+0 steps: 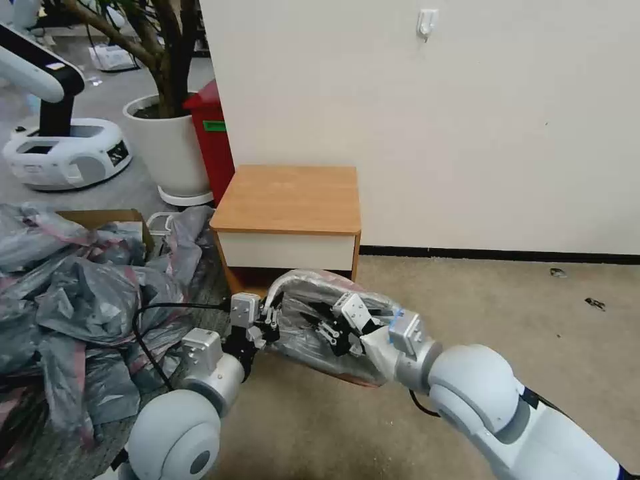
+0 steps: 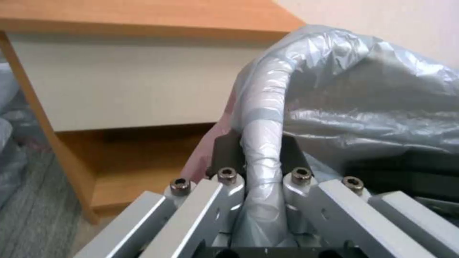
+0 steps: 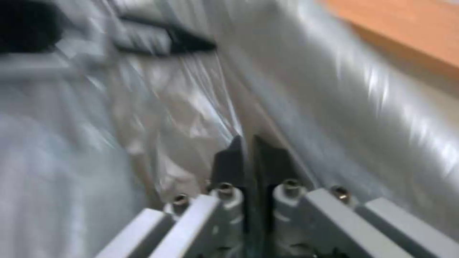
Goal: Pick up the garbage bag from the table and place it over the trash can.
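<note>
**Ana:** Below the small light-brown wooden nightstand with a white drawer front (image 1: 288, 220), at about six o'clock from it in the head view, what sits there?

**Ben:** One thin, crinkly, translucent grey plastic garbage bag (image 1: 313, 313), stretched over a low rounded shape. A pale rolled rim (image 2: 260, 118) shows through the film in the left wrist view, so that is likely the trash can, wrapped by the bag. Its body colour I cannot tell.

**Ana:** And the left claw (image 1: 267, 325)?

**Ben:** It is at nine o'clock of the bag, clamped on the bag-covered rim; in the left wrist view (image 2: 260, 154) the two dark fingers (image 2: 225, 150) press the wrapped rim from both sides.

**Ana:** The right claw (image 1: 328, 328)?

**Ben:** It comes in from four o'clock, closing on the bag. In the right wrist view (image 3: 246, 157) its dark fingers (image 3: 228, 161) are together with a fold of grey film pinched between them.

**Ana:** Is anything on the nightstand's tabletop?

**Ben:** I see bare wood. At eight o'clock of the nightstand lies a big heap of similar grey-pink bags (image 1: 73, 293) on the floor, partly over a cardboard box (image 1: 100, 217). At eleven o'clock stand a tall red bin (image 1: 212, 137) and a large white plant pot (image 1: 170, 150), side by side.
</note>
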`<state>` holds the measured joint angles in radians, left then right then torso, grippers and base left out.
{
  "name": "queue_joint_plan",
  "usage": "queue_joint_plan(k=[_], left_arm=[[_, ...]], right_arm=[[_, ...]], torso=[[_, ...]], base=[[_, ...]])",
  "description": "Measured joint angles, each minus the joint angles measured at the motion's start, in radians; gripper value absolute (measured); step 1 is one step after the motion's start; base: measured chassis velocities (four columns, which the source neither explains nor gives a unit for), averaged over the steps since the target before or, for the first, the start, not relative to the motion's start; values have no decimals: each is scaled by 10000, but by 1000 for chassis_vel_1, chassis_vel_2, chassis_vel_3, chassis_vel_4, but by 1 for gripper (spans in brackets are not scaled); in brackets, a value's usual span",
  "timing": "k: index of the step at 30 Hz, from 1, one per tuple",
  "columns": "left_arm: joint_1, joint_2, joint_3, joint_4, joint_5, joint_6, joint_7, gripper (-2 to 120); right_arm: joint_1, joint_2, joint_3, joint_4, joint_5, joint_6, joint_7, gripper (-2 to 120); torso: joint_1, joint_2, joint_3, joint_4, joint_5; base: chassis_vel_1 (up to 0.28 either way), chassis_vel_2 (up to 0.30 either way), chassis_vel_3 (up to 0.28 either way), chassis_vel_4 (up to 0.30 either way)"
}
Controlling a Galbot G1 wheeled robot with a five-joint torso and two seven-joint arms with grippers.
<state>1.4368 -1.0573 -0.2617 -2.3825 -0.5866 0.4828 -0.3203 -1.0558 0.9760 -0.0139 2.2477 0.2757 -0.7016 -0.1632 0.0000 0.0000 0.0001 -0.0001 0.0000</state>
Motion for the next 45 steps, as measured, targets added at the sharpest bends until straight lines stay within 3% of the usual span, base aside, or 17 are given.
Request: queue_joint_plan(k=[1,10,23,37,45], left_arm=[[12,0,8,-48,62,-2,41,5],[96,-15,78,-329,642,-1,367,5],[408,-79,-10,-709,867,40,554,5],[152,149,448,-565,3041,-453,1761,5],[186,112,755,-554,3471,-566,2059,5]], right_arm=[[-11,-47,-48,-29,-209,-46,74,0],[-15,-127,-527,-407,-809,-74,541,0],[148,351,-952,-1254,-1762,-57,913,0],[504,1087,-1572,-2647,-2003,-54,1995,0],[632,1332,-1561,-3167,-2104,-59,2160,0]], torso=[[0,0,0,1,0],[0,0,-1,0,0],[0,0,-1,1,0],[0,0,0,1,0],[0,0,0,2,-1]], base=[[0,0,0,0],[0,0,0,0],[0,0,0,0],[0,0,0,0],[0,0,0,0]])
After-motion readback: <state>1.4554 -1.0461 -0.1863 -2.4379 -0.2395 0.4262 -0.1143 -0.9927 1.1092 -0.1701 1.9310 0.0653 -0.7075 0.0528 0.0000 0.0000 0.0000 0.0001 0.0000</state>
